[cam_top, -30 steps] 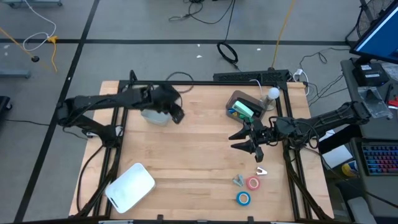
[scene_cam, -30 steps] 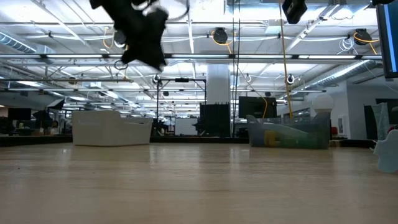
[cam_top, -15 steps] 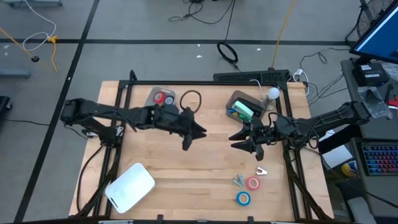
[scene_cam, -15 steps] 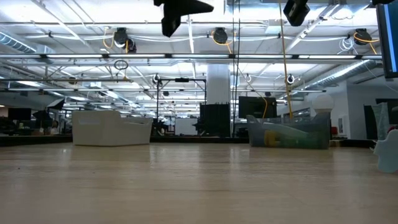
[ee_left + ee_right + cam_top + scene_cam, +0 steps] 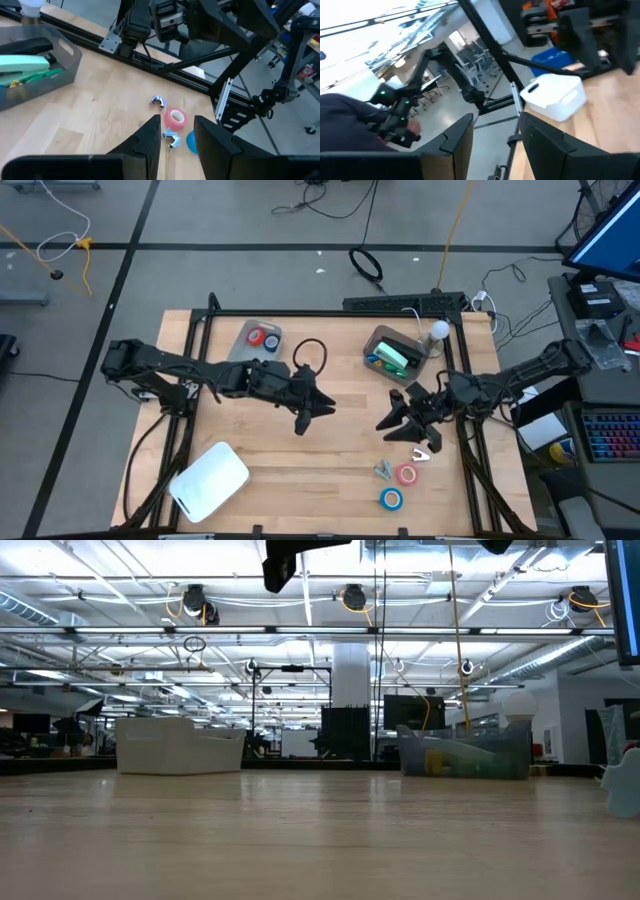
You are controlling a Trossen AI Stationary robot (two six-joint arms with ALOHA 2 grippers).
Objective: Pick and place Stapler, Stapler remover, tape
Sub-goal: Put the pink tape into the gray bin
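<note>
Since a second ago our left gripper point(image 5: 318, 412) swung from the far tray to mid-table, fingers apart and empty, the right gripper point(image 5: 405, 423) likewise empty, leaving us to reach for the near-right tape point(image 5: 405, 474) next.

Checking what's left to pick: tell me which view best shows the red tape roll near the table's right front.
The left wrist view: the red tape roll lies plain on the wood, just past the left gripper. The high view shows it smaller; the low and right wrist views miss it.
</note>
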